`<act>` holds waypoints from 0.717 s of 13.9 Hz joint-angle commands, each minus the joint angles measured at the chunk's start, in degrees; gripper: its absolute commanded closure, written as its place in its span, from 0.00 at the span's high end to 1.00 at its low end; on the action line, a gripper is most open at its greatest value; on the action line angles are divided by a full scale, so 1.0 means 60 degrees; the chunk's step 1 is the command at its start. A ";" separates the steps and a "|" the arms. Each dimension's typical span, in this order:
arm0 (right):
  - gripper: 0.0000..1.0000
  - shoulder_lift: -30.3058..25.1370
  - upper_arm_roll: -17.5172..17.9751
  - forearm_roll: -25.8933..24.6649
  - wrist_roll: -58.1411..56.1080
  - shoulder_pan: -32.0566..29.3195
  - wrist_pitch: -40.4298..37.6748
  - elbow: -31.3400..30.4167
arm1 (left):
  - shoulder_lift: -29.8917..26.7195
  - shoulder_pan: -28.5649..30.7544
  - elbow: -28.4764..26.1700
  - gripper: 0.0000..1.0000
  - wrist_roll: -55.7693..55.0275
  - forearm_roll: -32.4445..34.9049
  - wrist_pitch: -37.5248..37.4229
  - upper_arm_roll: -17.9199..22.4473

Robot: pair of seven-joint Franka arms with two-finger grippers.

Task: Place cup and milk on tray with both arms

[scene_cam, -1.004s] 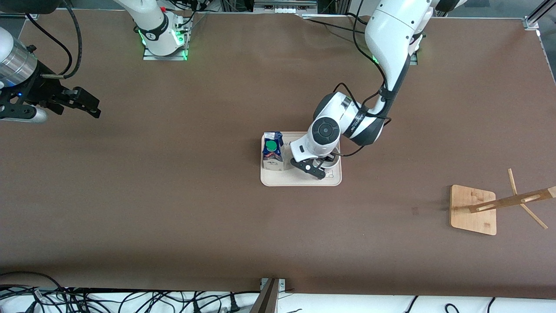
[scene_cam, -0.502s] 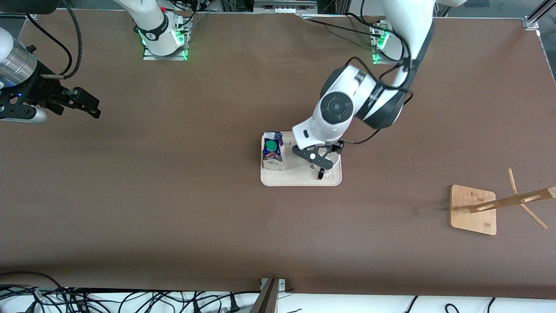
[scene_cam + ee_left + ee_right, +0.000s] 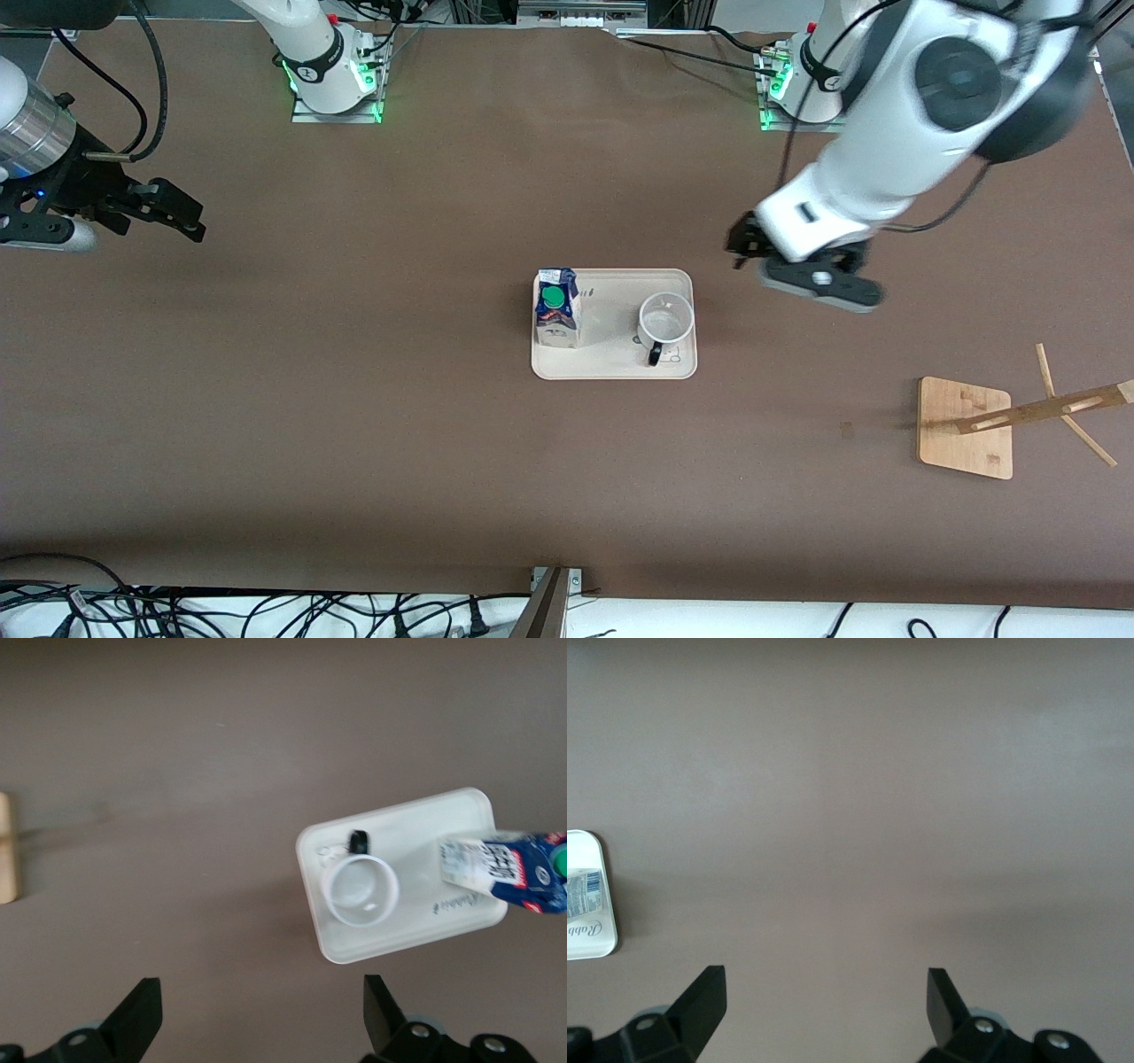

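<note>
We get 3 views. Front cam sits high across the table (image 3: 354, 443), facing both bases. Left wrist cam looks straight down on the tray (image 3: 399, 828) from well above. Right wrist cam faces mostly bare table, sharing only the tray's edge (image 3: 580, 943).

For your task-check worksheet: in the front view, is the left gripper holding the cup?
No: the cup stands alone on the tray, while the left gripper is open over bare table, holding nothing.
</note>
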 commanded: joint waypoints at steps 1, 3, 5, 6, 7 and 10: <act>1.00 0.0033 0.0025 -0.0055 -0.0010 -0.0010 -0.0039 0.0136 | -0.0667 0.1021 -0.0536 1.00 0.0140 0.0190 0.0014 -0.0119; 1.00 0.0033 0.0025 -0.0055 -0.0010 -0.0010 -0.0039 0.0136 | -0.0888 0.1534 -0.0683 1.00 -0.0079 0.0146 -0.0001 0.0026; 1.00 0.0033 0.0039 -0.0069 -0.0010 -0.0010 -0.0039 0.0136 | -0.0991 0.1567 -0.0786 1.00 -0.0153 0.0044 -0.0277 0.0800; 1.00 0.0033 0.0040 -0.0055 -0.0010 -0.0010 -0.0039 0.0136 | -0.1006 0.1596 -0.0801 1.00 -0.0138 0.0043 -0.0467 0.0935; 1.00 0.0033 0.0025 -0.0069 -0.0010 -0.0010 -0.0039 0.0136 | -0.1006 0.1625 -0.0801 1.00 -0.0109 0.0043 -0.0614 0.0965; 1.00 0.0033 0.0025 -0.0055 -0.0010 -0.0010 0.0019 0.0136 | -0.0715 0.1698 -0.0319 1.00 -0.0152 -0.0131 -0.1172 0.0951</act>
